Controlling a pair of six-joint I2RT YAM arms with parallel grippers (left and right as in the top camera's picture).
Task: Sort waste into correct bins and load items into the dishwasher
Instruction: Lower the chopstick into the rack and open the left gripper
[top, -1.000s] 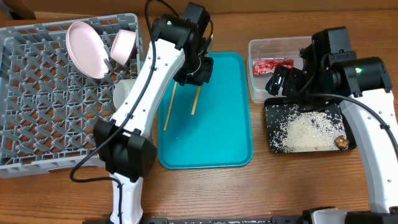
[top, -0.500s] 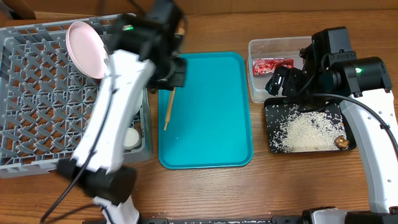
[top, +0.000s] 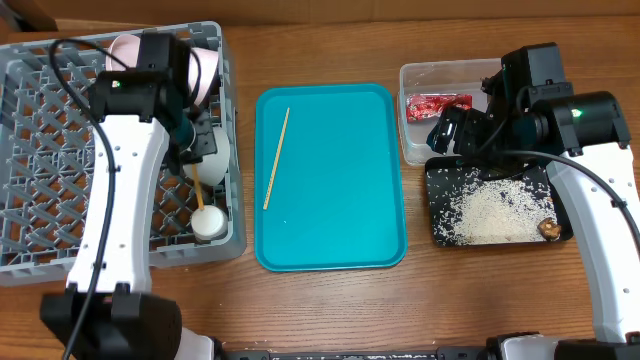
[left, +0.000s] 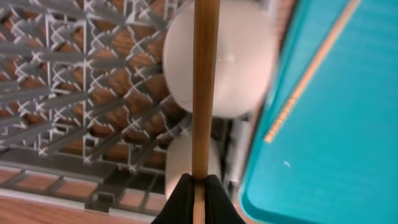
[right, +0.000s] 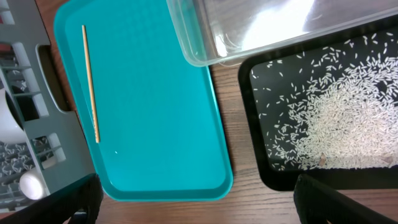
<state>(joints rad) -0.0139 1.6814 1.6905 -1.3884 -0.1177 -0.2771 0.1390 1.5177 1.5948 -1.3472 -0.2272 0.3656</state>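
Observation:
My left gripper (left: 198, 196) is shut on a wooden chopstick (left: 203, 87) and holds it over the right side of the grey dish rack (top: 60, 130), above a small white cup (top: 209, 223). The gripper shows in the overhead view (top: 192, 150) too. Pink dishes (top: 205, 72) stand at the rack's back. The second chopstick (top: 276, 157) lies on the teal tray (top: 340, 220). My right gripper (right: 196, 208) is open and empty, over the table between the teal tray and the black tray (top: 497, 205) of rice. A red wrapper (top: 438, 104) lies in the clear tub (top: 420, 80).
A small brown food lump (top: 548, 229) sits in the black tray's right corner among the rice (top: 490, 208). The rack fills the left of the table and the teal tray the middle. The wooden table (top: 470, 290) shows in front.
My left arm has swung left from over the teal tray to over the dish rack, carrying one chopstick. One chopstick stays on the tray. The right arm has not moved.

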